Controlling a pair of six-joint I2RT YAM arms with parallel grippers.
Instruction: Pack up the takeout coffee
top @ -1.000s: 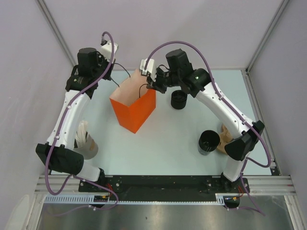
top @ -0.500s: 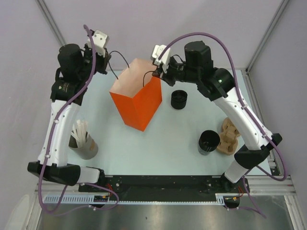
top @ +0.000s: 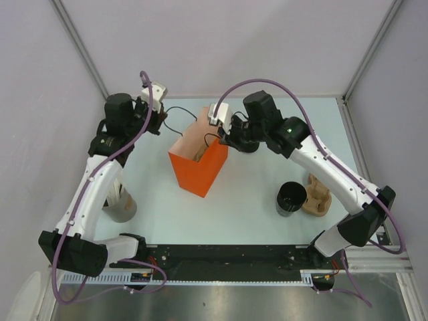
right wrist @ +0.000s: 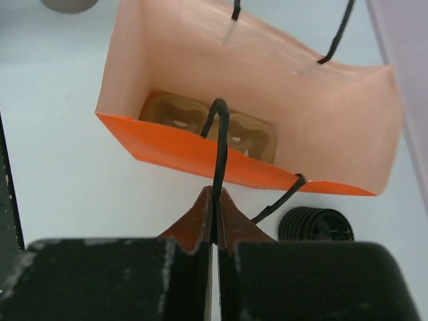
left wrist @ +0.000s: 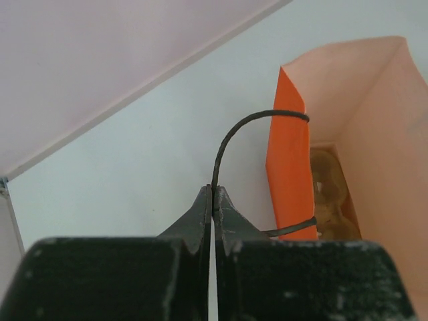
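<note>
Bag [top: 197, 167] of orange paper stands open-topped mid-table [top: 234, 200], slightly tilted, held from both sides. Left gripper [left wrist: 212, 194] is fully closed, fingertips pinching the left cord handle [left wrist: 231, 134] of the bag. Right gripper [right wrist: 215, 194] is likewise squeezed tight on the right cord handle [right wrist: 221, 140], with the cord rising straight out from between its tips. A brown pulp tray [right wrist: 167, 114] lies at the bottom of the bag. A stack of black lids sits on the table outside the bag, just beside the bag's right wall and below the right gripper; the top view mostly hides it behind that wrist. A wider black cup [top: 291, 198] stands near the right arm, touching or just beside a second brown pulp tray [top: 317, 194]. A grey cup [top: 119, 204] sits partly under the left arm.
</note>
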